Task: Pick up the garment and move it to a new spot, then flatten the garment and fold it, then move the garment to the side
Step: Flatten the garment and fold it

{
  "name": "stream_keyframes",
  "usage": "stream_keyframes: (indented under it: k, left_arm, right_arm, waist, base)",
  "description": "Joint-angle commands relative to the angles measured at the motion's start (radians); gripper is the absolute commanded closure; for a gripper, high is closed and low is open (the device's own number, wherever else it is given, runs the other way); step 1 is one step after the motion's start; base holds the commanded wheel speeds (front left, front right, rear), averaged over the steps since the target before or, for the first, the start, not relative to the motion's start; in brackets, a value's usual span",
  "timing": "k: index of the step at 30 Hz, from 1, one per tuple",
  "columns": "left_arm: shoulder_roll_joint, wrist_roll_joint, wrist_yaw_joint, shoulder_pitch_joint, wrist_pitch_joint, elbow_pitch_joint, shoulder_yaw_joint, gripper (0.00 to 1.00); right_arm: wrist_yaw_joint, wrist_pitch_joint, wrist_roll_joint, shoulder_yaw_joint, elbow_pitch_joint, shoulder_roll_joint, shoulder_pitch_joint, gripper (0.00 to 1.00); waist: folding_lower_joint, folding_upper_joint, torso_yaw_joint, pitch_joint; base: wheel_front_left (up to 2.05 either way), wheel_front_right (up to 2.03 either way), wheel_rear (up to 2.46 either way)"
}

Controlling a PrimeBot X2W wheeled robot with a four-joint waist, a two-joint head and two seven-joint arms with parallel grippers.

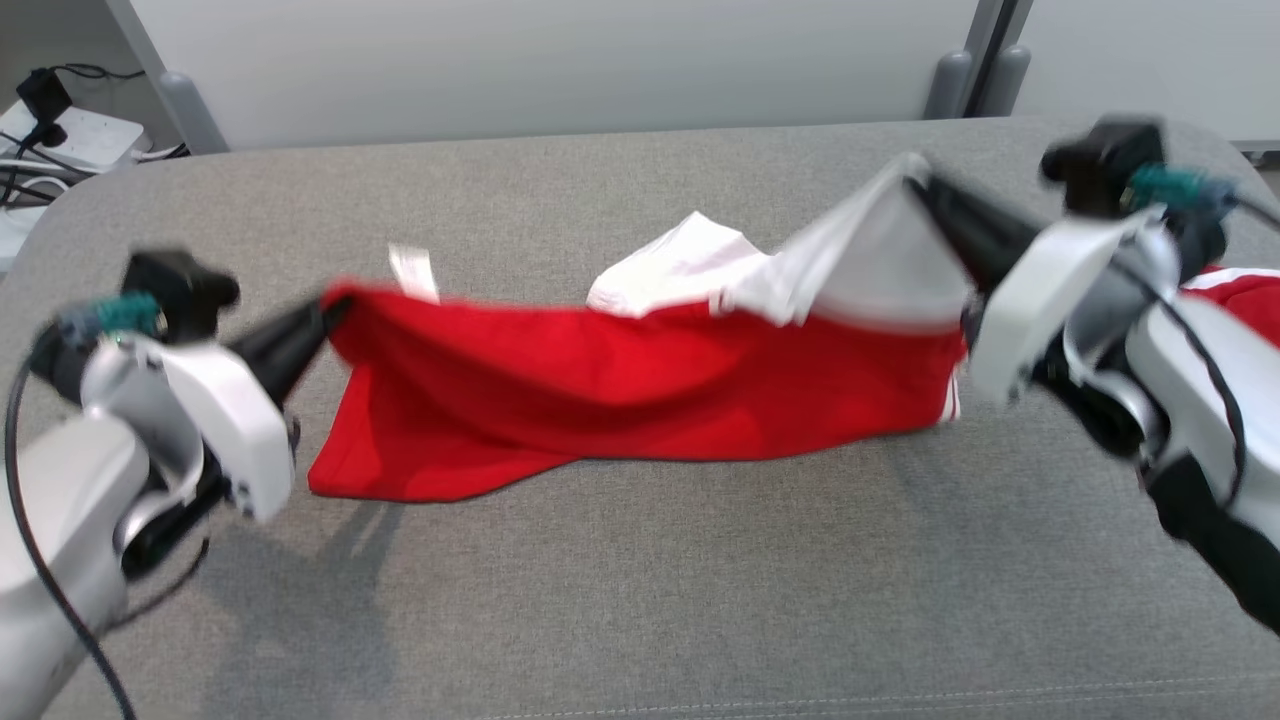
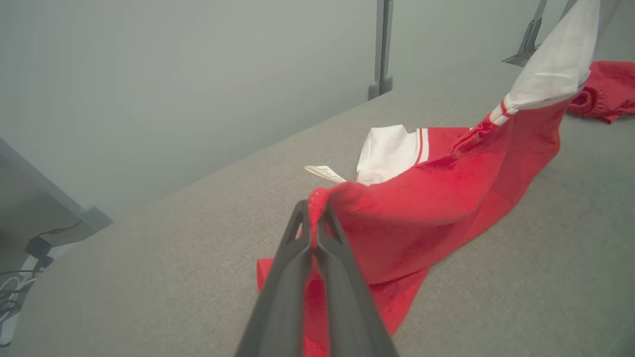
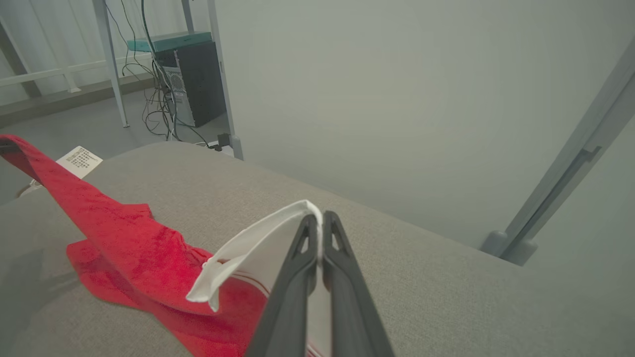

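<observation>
pinching opposite ends of the garment (image 1: 640,390), left hand (image 1: 333,308) grips its red edge, right hand (image 1: 918,183) its white edge.

the near half of the grey padded surface (image 1: 640,600) lies bare, and free passage is offered there. the middle is barred by the garment (image 1: 620,390), stretched between the left gripper (image 1: 330,308) and the right gripper (image 1: 915,178). behind it a narrow strip is bounded by the wall panel (image 1: 560,60). at the far right, what seems to be another red cloth (image 1: 1245,300) is laid.
</observation>
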Motion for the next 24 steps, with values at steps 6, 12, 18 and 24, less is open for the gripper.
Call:
stream_keyframes:
  k: [6,12,18,24]
  left_arm:
    - [0.176,-0.208,0.001,0.057,0.202,-0.186,-0.100,1.00]
    - [0.323,-0.397,0.001,0.068,0.448,-0.401,-0.160,1.00]
    - [0.369,-0.536,0.008,0.065,0.558,-0.522,-0.151,1.00]
    - [0.262,-0.602,0.045,-0.011,0.713,-0.428,-0.161,1.00]
  right_arm:
    - [-0.004,0.233,0.319,0.148,-0.253,-0.198,0.079,1.00]
    - [-0.004,0.477,0.587,0.161,-0.438,-0.365,0.113,1.00]
    - [-0.004,0.595,0.684,0.141,-0.542,-0.427,0.123,1.00]
    - [-0.004,0.637,0.571,0.162,-0.478,-0.331,0.032,1.00]
  waist:
    - [0.0000,0.0000,-0.019,-0.037]
    - [0.0000,0.0000,-0.029,-0.050]
    - [0.0000,0.0000,-0.031,0.058]
    - [0.0000,0.0000,-0.015,0.290]
  base:
    - [0.00,0.00,0.00]
    - [0.00,0.00,0.00]
    - [0.00,0.00,0.00]
    - [0.00,0.00,0.00]
